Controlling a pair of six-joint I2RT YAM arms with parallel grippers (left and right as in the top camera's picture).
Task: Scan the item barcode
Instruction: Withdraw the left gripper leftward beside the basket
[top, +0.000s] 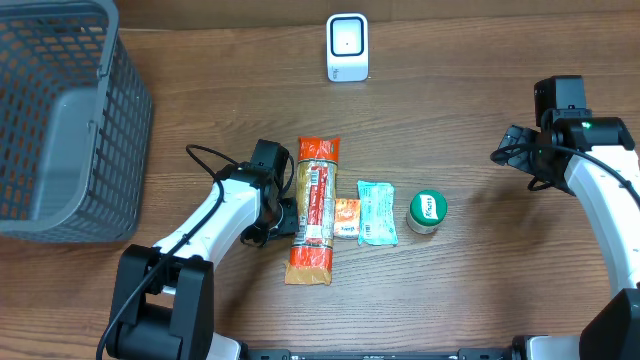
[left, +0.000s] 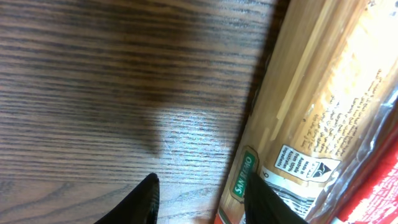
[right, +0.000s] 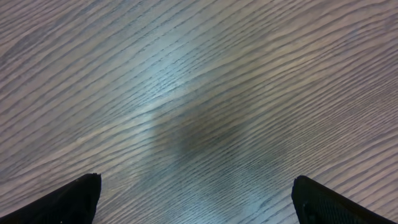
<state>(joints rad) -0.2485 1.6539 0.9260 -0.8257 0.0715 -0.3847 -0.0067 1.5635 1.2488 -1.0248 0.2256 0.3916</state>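
The item nearest my left gripper is a long spaghetti pack (top: 314, 210) with orange ends, lying lengthwise at the table's middle. My left gripper (top: 284, 216) is low at the pack's left edge. In the left wrist view the jaws (left: 205, 200) are apart. One fingertip (left: 147, 198) is over bare wood, and the other fingertip (left: 268, 203) overlaps the spaghetti pack (left: 311, 118); a gap of wood shows between the first tip and the pack's edge. The white barcode scanner (top: 347, 47) stands at the back. My right gripper (top: 512, 148) hovers wide open over bare wood (right: 196, 199) at the far right.
A grey mesh basket (top: 60, 120) fills the back left corner. Right of the spaghetti lie a small orange packet (top: 346, 217), a teal sachet (top: 377, 213) and a green-lidded jar (top: 427, 211). A black cable (top: 205, 160) loops by the left arm.
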